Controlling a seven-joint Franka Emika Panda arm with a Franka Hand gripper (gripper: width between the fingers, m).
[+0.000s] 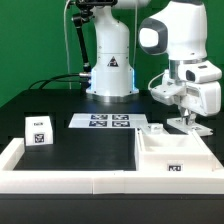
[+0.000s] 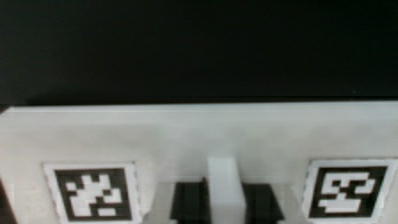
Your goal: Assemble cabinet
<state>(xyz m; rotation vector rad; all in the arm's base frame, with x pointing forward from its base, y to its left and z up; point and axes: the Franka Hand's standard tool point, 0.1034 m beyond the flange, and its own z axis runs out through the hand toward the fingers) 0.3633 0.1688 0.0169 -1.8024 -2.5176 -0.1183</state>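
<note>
The cabinet [image 1: 172, 152], a large white open box with a tag on its front, lies on the black table at the exterior view's right. My gripper [image 1: 184, 124] reaches down onto a separate flat white piece behind it. In the wrist view the dark fingers [image 2: 189, 203] stand on either side of a thin white ridge of that flat piece, with a black-and-white tag on each side. The ridge fills the gap between the jaws at my gripper [image 2: 222, 196].
A small white cube [image 1: 38, 130] with two tags stands at the exterior view's left. The marker board [image 1: 105, 121] lies in front of the arm's base. A low white wall [image 1: 60, 182] runs along the table's front and left edge.
</note>
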